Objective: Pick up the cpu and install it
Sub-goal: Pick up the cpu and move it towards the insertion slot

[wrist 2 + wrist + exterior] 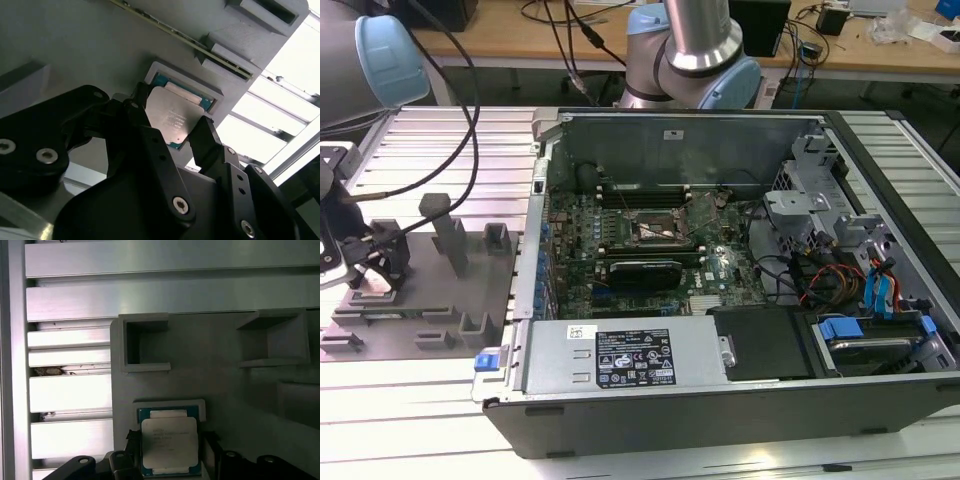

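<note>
Find the gripper [375, 262] at the exterior view's left, set low over the grey fixture plate [420, 295] lying on the slatted aluminium table [420, 400]. In the second wrist view, note the black fingers [150, 135] closed against two opposite edges of the cpu [175, 112], clamping it between them. Observe the cpu level with the plate, silver lid facing the cameras, thin green border showing, far end within the shallow raised-rim pocket [170, 405] of the fixture plate. Contact with the pocket floor: not determinable. Near that pocket, note grey upright blocks [145, 342] on the same plate. Well apart, toward the exterior view's right, see the open computer case [720, 400], containing the motherboard [620, 265] and the dark square socket frame [658, 232] near the board's middle.
</note>
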Controlling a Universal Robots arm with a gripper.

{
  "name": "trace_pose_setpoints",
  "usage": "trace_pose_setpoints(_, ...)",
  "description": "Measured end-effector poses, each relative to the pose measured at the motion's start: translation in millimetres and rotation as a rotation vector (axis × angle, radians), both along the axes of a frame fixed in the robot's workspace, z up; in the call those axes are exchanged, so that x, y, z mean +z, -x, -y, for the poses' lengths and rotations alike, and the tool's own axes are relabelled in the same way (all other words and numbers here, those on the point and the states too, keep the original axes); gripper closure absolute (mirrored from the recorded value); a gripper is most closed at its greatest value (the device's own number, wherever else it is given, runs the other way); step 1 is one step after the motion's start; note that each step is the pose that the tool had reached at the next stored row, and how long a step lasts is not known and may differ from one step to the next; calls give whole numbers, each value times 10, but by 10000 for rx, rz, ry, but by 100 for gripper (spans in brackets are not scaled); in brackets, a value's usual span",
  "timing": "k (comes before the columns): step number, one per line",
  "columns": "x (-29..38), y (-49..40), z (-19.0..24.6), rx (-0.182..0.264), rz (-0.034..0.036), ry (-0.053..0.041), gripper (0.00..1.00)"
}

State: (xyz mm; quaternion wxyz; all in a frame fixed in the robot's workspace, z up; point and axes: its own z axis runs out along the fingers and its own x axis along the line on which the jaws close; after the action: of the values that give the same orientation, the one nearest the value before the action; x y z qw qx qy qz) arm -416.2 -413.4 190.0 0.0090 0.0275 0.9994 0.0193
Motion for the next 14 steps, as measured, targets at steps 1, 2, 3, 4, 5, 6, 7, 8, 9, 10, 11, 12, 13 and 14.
trace_pose_setpoints(1, -6, 0, 0, 2, -1, 0, 40)
trace_pose_setpoints(2, -8, 1, -1, 6, -3, 1, 40)
trace_pose_setpoints(3, -8, 1, -1, 17, -3, 2, 40)
trace_pose_setpoints(4, -9, 0, -1, 30, -1, 1, 40)
trace_pose_setpoints(5, -10, 0, -1, 44, 0, 0, 40)
trace_pose_setpoints(6, -10, 0, -2, 49, 0, 0, 40)
trace_pose_setpoints(7, -10, 0, -3, 53, 0, -7, 40)
trace_pose_setpoints(8, -11, 0, -3, 53, 1, -10, 40)
trace_pose_setpoints(9, -10, 0, -4, 53, 0, -13, 40)
trace_pose_setpoints(10, -10, 0, -5, 53, 0, -14, 40)
trace_pose_setpoints(11, -12, 0, -10, 52, 3, -22, 40)
trace_pose_setpoints(12, -12, 0, -14, 52, 2, -27, 40)
trace_pose_setpoints(13, -11, 0, -16, 53, 1, -27, 40)
trace_pose_setpoints(14, -11, 0, -16, 54, 0, -27, 40)
